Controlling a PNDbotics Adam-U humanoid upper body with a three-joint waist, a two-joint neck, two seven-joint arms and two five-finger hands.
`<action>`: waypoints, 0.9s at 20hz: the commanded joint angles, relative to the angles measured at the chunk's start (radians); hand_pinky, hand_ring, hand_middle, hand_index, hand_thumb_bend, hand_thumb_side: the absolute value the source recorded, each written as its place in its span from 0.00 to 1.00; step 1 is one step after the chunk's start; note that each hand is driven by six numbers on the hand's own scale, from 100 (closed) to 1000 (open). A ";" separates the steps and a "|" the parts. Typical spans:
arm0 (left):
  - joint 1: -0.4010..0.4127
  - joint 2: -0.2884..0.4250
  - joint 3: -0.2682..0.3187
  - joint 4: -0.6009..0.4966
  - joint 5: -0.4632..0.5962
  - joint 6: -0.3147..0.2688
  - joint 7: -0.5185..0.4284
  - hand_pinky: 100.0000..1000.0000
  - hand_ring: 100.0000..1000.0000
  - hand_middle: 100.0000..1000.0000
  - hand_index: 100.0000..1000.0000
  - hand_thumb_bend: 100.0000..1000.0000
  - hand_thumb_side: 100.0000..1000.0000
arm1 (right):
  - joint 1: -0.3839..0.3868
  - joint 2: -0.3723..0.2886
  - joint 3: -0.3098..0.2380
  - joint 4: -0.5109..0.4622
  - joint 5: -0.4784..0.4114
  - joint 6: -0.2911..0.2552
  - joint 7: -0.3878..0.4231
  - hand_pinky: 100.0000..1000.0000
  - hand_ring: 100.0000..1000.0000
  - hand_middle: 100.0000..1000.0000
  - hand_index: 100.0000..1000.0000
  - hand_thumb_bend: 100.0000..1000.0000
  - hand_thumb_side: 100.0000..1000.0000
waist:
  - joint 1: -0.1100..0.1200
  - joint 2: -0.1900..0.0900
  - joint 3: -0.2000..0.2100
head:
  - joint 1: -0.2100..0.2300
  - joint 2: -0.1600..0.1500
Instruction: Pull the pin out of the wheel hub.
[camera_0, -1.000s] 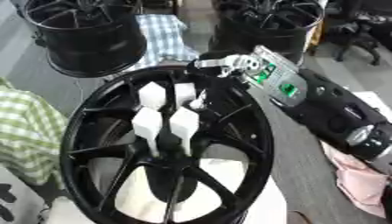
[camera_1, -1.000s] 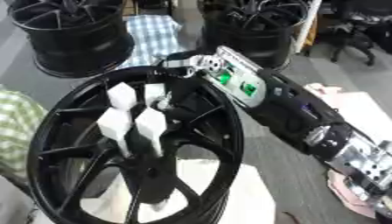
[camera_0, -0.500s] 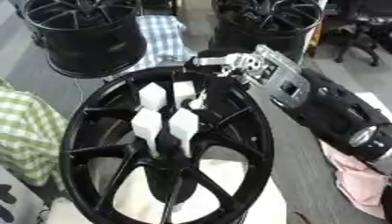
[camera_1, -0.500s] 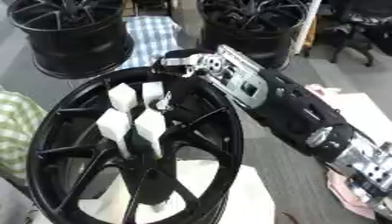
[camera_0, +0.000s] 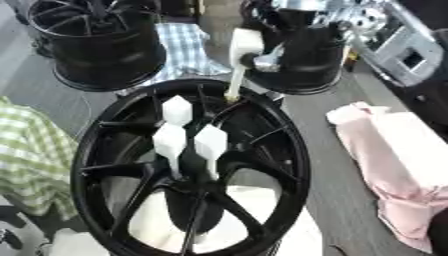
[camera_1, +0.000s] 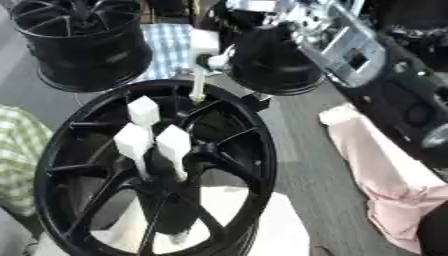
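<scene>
Lifts well clear of the spokes since a second ago, by way of the right hand (camera_0: 273, 59), and leaves three white heads standing where four stood. Reaches in from the upper right and curls round the block-shaped head of one white pin (camera_0: 236, 70), pinching it near the top of the view. Holds that pin close to upright, head up, slim shaft pointing down and a little to the left, tip over the far rim of the black wheel (camera_0: 289, 150) — touching the rim or just above it, cannot tell. Looks fully out of the hub (camera_0: 188, 180), so probably only needs carrying off sideways and setting down, perhaps toward the bare floor short of the pink cloth (camera_0: 394, 165). Keeps the remaining pins (camera_0: 210, 142) below the hand and to its left, upright in a tight cluster at the wheel's centre, long axes roughly parallel to the one held — so calls for a straight upward pull for each, not a sideways tug. Shows no left hand in either view, which makes the right the only one placed to go on.
</scene>
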 joint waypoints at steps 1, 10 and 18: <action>0.002 0.030 0.024 -0.027 -0.006 0.013 0.001 0.49 0.00 0.55 0.76 0.00 0.88 | 0.138 -0.144 -0.147 -0.038 -0.136 -0.035 -0.174 0.70 0.60 0.41 0.54 0.19 0.19 | -0.001 -0.022 -0.020 | 0.033 0.006; 0.033 0.044 0.076 -0.028 -0.032 0.006 0.001 0.48 0.00 0.54 0.76 0.00 0.89 | 0.890 0.230 -0.457 0.132 -0.239 -0.222 -0.842 0.78 0.78 0.80 0.92 0.40 0.34 | -0.018 -0.019 -0.094 | 0.082 0.019; 0.056 0.042 0.086 -0.015 -0.028 -0.022 0.001 0.48 0.00 0.55 0.76 0.00 0.88 | 0.901 0.687 -0.476 0.285 -0.224 -0.348 -1.147 0.77 0.77 0.81 0.90 0.46 0.38 | 0.004 -0.037 -0.124 | 0.108 0.045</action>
